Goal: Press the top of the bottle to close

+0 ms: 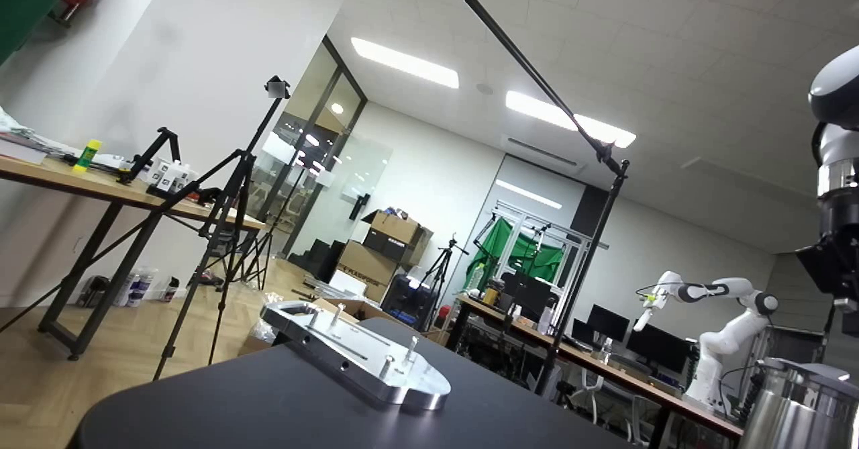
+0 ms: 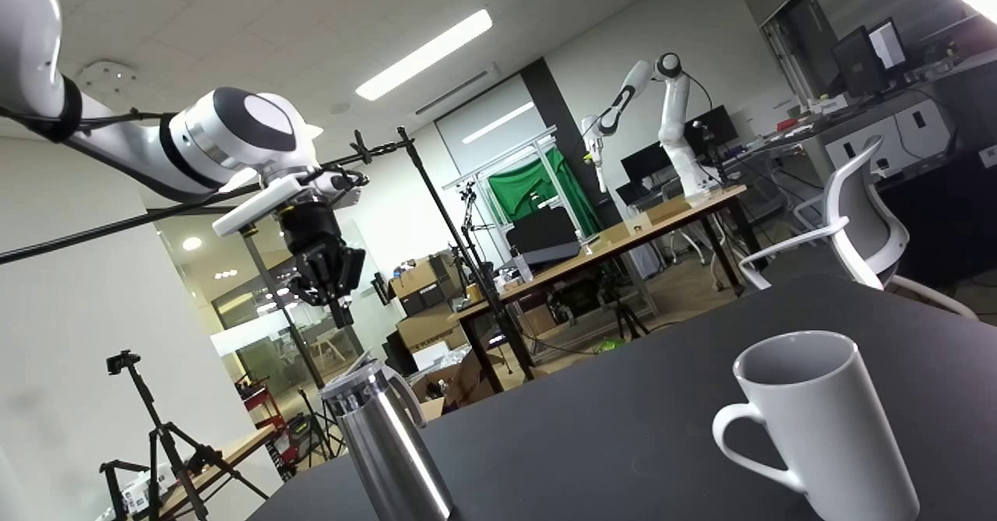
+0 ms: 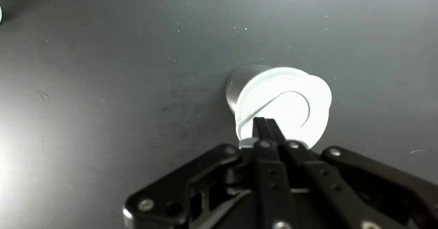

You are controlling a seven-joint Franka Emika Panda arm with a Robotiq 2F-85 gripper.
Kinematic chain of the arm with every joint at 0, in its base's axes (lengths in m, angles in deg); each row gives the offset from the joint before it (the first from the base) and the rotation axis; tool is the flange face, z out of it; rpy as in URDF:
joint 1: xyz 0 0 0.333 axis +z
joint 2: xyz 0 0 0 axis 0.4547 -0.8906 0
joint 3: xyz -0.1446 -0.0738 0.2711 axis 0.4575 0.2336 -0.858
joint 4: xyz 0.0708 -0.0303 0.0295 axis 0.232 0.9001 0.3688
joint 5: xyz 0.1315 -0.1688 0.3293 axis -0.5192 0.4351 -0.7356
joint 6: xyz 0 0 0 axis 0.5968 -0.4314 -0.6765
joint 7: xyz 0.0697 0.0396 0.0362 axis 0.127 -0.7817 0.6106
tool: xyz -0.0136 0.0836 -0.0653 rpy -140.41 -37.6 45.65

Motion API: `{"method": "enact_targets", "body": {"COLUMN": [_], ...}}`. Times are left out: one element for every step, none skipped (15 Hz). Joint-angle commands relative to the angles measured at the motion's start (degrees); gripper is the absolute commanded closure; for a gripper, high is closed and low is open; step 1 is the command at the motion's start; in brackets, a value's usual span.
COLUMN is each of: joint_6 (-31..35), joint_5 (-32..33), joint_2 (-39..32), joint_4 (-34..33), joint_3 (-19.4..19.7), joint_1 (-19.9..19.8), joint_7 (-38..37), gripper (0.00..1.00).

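Note:
The bottle is a silver metal jug with a pale lid and a handle. It stands upright on the dark table in both exterior views [image 2: 393,451] [image 1: 798,409]. A thin flap [image 2: 360,362] on its lid stands slightly raised and tilted. In the wrist view the white lid [image 3: 291,109] is seen from above, its near part hidden behind my fingers. My gripper [image 3: 266,120] is shut with nothing between its fingers. In an exterior view the gripper [image 2: 343,322] points down above the lid, with a gap between fingertips and lid.
A white mug [image 2: 841,435] stands on the dark table [image 2: 607,435], well apart from the bottle. A metal plate with upright pins [image 1: 362,352] lies on the table near its edge. A sliver of a white thing [image 3: 0,15] shows at the wrist view's left edge.

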Motion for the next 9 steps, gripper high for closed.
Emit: {"method": "enact_targets", "body": {"joint_6": [-1.41, -1.26, -0.98, -0.87, -1.03, -1.23, -1.16, -1.04, -0.93], "joint_5": [-2.22, -2.62, -2.73, -2.84, -2.96, -2.94, -2.83, -2.71, -2.65], "joint_2": [-1.19, -1.36, -1.52, -1.77, -2.06, -2.42, -2.69, -2.94, -3.22], "joint_4": [-1.77, -1.66, -1.54, -1.51, -1.61, -1.75, -1.73, -1.68, -1.65], "joint_3": [0.08, 0.11, 0.15, 0.19, 0.24, 0.32, 0.40, 0.46, 0.52], "joint_1": [-0.72, -0.83, -0.92, -1.03, -1.13, -1.22, -1.32, -1.42, -1.53], "joint_7": [0.49, 0.76, 0.91, 1.17, 1.26, 1.24, 1.16, 1.26, 1.33], "gripper": [1.00, 1.00, 1.00, 1.00, 1.00, 1.00, 1.00, 1.00, 1.00]}}
